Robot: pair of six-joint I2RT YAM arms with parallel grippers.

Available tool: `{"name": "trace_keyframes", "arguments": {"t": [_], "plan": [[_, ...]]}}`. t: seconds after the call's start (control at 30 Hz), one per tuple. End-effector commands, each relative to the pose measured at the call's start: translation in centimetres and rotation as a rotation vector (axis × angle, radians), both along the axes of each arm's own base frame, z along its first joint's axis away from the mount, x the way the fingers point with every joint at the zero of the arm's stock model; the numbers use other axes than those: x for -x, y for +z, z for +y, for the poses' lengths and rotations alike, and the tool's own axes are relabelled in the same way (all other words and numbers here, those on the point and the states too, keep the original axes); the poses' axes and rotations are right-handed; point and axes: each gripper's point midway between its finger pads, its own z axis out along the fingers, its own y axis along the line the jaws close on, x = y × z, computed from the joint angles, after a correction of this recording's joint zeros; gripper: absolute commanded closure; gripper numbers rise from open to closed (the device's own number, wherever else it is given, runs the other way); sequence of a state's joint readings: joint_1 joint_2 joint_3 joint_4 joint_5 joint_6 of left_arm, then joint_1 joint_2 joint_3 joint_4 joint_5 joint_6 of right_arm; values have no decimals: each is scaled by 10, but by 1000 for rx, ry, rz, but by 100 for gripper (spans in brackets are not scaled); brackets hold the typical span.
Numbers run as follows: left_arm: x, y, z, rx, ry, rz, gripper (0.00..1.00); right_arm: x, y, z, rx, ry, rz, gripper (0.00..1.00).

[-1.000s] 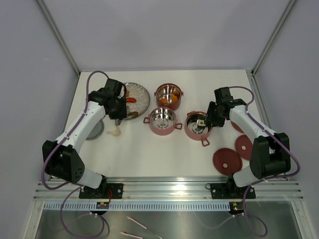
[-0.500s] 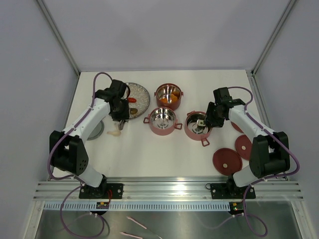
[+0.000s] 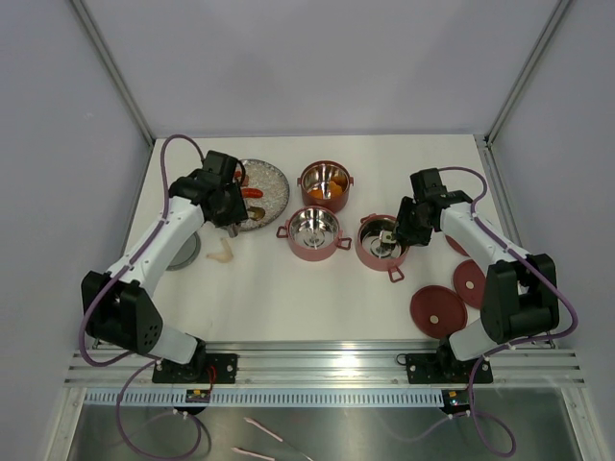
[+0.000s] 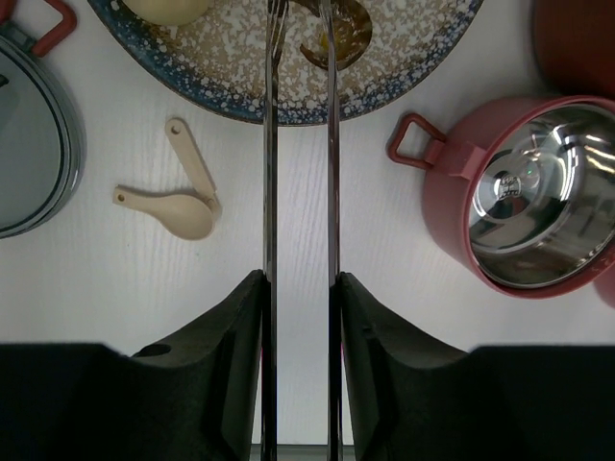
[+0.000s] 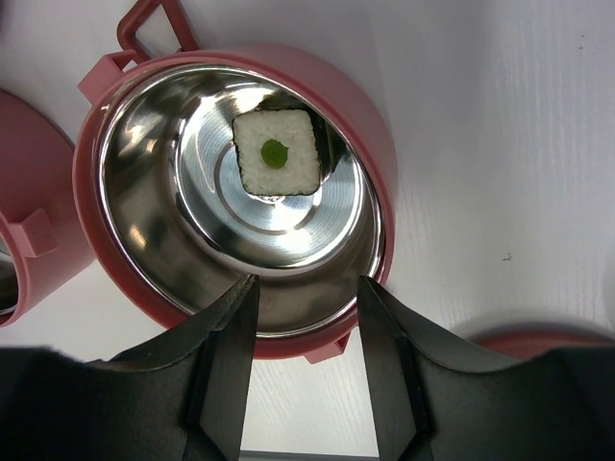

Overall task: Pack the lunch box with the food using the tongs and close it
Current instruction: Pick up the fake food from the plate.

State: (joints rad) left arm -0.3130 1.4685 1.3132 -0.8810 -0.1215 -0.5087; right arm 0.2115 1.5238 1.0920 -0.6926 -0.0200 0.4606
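Note:
My left gripper point(image 4: 299, 279) point(image 3: 229, 213) is shut on the tongs point(image 4: 270, 192), whose two thin silver arms run between its fingers. The tong tips reach over the grey speckled plate point(image 4: 404, 77) point(image 3: 269, 182), beside a brown piece of food point(image 4: 338, 34). A red piece point(image 3: 252, 192) also lies on the plate. The lunch box stands as three open red tiers. The far tier point(image 3: 326, 182) holds orange food and the middle tier point(image 3: 315, 233) point(image 4: 528, 192) is bare. My right gripper point(image 5: 307, 280) point(image 3: 399, 230) hangs open over the right tier point(image 5: 375, 182) point(image 3: 381, 242), which holds a white square piece point(image 5: 277, 152).
Two cream spoons point(image 4: 183, 202) point(image 3: 223, 254) lie on the table left of the tongs. A grey dish with a red handle point(image 4: 29, 144) point(image 3: 187, 252) sits further left. Red disc lids point(image 3: 437, 309) point(image 3: 471, 281) lie at the front right, near the right arm.
My left arm swung its elbow in and back out, and the gripper with the tongs ended slightly nearer the plate. The right arm has not moved.

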Motion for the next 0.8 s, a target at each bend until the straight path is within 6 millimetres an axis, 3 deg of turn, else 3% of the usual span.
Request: {"name": "trace_keyframes", "arguments": {"t": [0.0,0.2,0.33,0.53,0.77], "plan": [[-10,13,-10,63,99,-92,62,-8,6,11,-24,13,-26,47],[-27,21,-45,72,50,-137,63,-7,6,12,-19,26,-27,47],[-38,8,-67,67,6,-105,63,-4,7,10,-13,22,-28,47],[-33,-19,-65,34,11,-40,65,1,5,8,-8,20,-23,47],[-6,-24,-52,-18,-40,28,65,-1,3,10,-15,22,-20,47]]}}
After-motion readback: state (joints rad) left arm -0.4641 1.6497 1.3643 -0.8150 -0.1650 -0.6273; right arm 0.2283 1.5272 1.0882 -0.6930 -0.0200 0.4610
